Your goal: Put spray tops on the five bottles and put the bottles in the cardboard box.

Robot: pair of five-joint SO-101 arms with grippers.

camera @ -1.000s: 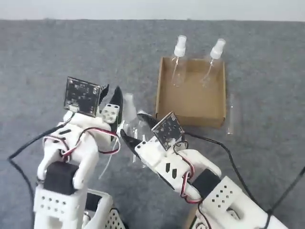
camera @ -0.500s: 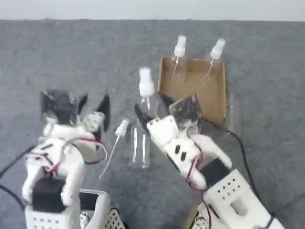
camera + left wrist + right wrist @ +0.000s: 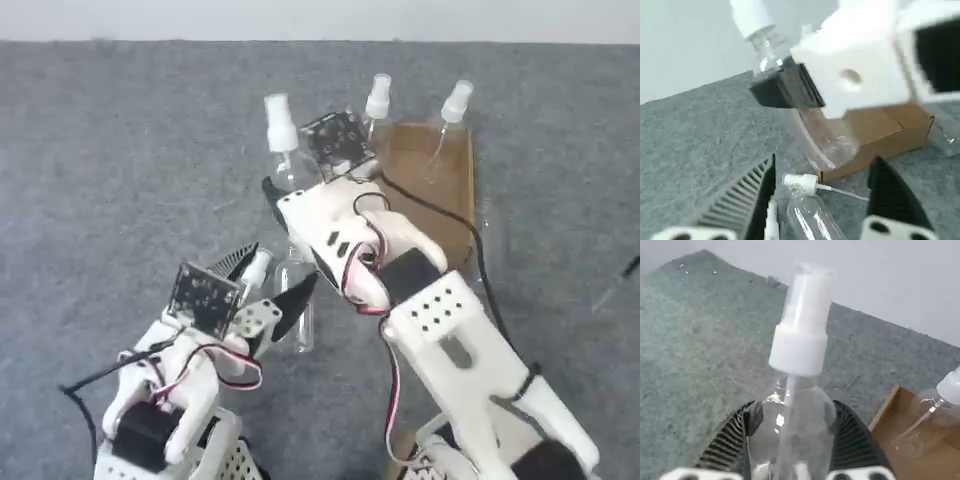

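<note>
step: right claw (image 3: pixel 796 432) clamped around capped bottle (image 3: pixel 801 347), aloft beside cardboard box (image 3: pixel 456 205).
next: lower it inside, then release.
left claw (image 3: pixel 824 169): wide open, empty, above loose spray top (image 3: pixel 801 181).

Brown box (image 3: pixel 445 205), clear bottle (image 3: pixel 801 425) (white top (image 3: pixel 799 337))

No print legible anywhere: bottles (image 3: pixel 456 102) bare clear plastic, box (image 3: pixel 445 212) plain brown card, specks on the arms' circuit boards (image 3: pixel 205 293) too small to make out.
</note>
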